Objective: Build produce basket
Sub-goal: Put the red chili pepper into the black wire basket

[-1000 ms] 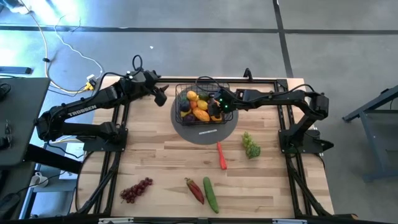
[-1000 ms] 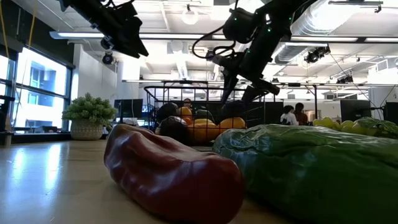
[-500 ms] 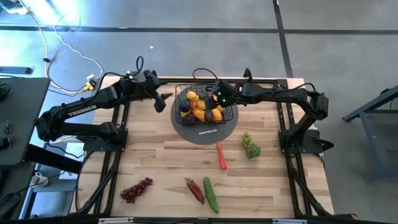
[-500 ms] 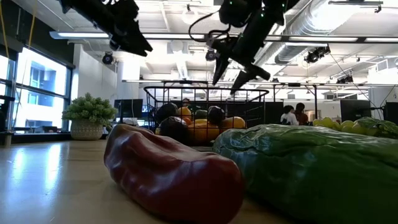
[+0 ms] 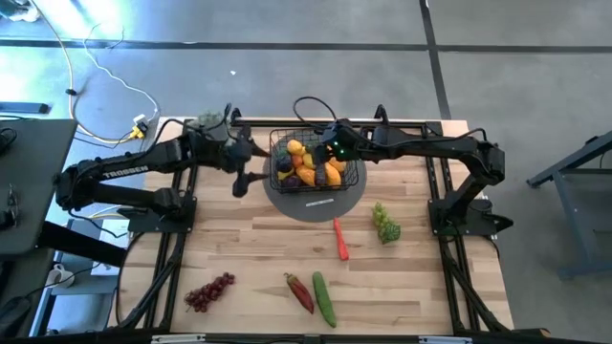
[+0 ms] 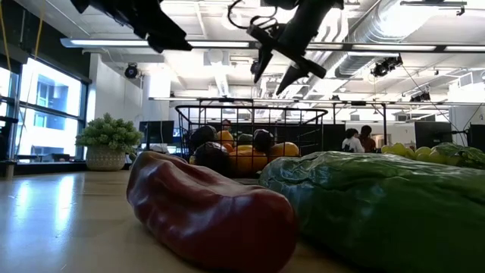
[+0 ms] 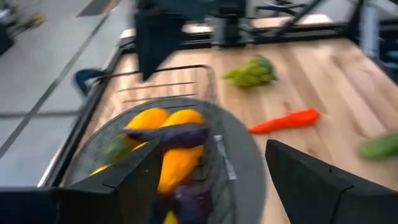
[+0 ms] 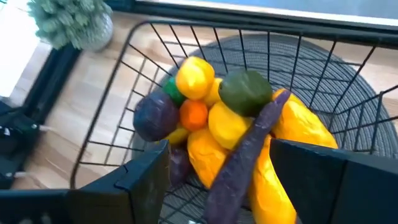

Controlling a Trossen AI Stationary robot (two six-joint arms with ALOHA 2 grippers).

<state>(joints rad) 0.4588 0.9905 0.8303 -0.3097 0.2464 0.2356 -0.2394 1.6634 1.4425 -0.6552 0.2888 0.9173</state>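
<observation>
The black wire basket [image 5: 314, 162] stands on a grey round disc [image 5: 316, 203] and holds lemons, mangoes, a green fruit and a purple aubergine [image 8: 249, 146]. My right gripper [image 6: 274, 70] hangs open above the basket, touching nothing; its wrist view looks down into the basket [image 8: 155, 56]. My left gripper [image 5: 239, 180] hovers open just left of the basket [image 7: 186, 93], also touching nothing. On the table lie green grapes [image 5: 385, 223], a red chilli [image 5: 340, 239], purple grapes [image 5: 208, 291], a dark red pepper [image 5: 299, 291] and a cucumber [image 5: 324, 298].
A potted pale green leafy bunch [image 6: 107, 140] stands near the table's far left. The pepper [image 6: 208, 208] and cucumber [image 6: 379, 205] lie close to the low camera. People [image 6: 356, 139] show in the room behind. Bare wood lies between the disc and the near produce.
My right gripper has risen out of the basket and drawn slightly toward the table's far left; a dark purple piece now lies on top of the pile. My left gripper has moved from the far edge toward the near edge, along the basket's left side.
</observation>
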